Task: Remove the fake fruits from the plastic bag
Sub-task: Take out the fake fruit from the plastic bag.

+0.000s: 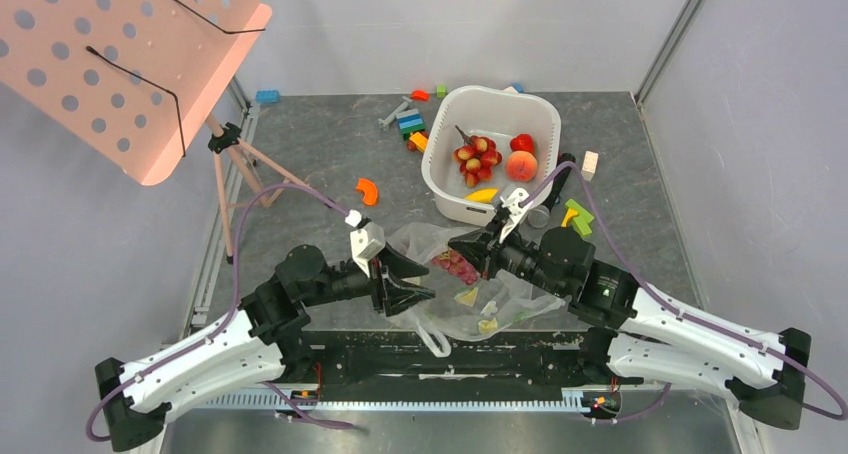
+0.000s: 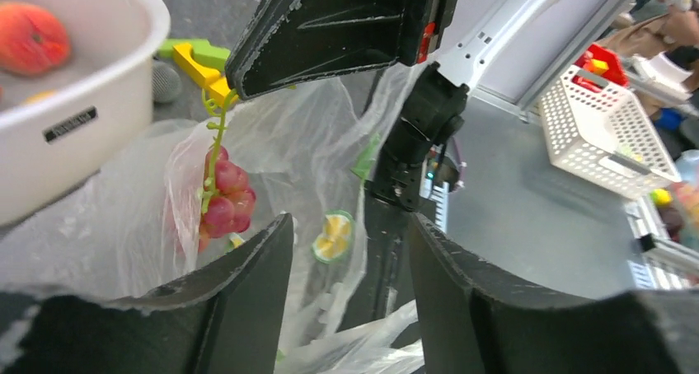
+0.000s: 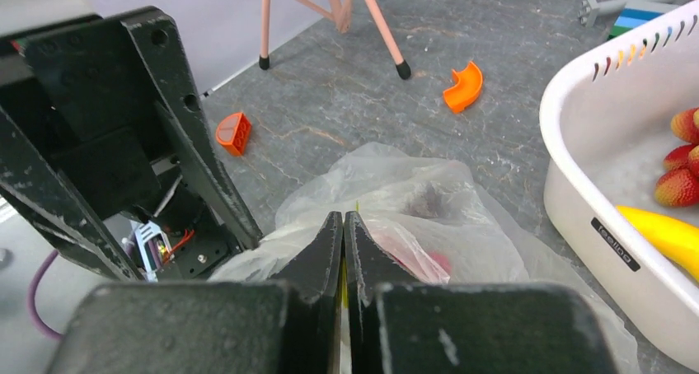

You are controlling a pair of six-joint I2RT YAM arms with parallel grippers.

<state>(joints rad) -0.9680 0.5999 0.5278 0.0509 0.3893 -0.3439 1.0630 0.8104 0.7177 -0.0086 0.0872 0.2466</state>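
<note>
Because the plastic bag [image 1: 512, 296] between the arms is thin and floppy, the light grape bunch [image 2: 227, 203] inside is best lifted by its green stem [image 2: 216, 139], pinched in the closed right gripper [image 3: 343, 226]. The left gripper [image 2: 348, 226] is half open, holding nothing.

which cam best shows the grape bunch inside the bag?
Left wrist: the grape bunch hangs clear inside the plastic bag, green stem up to the shut right hand. Top external shows it small beside that hand. Right wrist: only a reddish blur through film.
</note>
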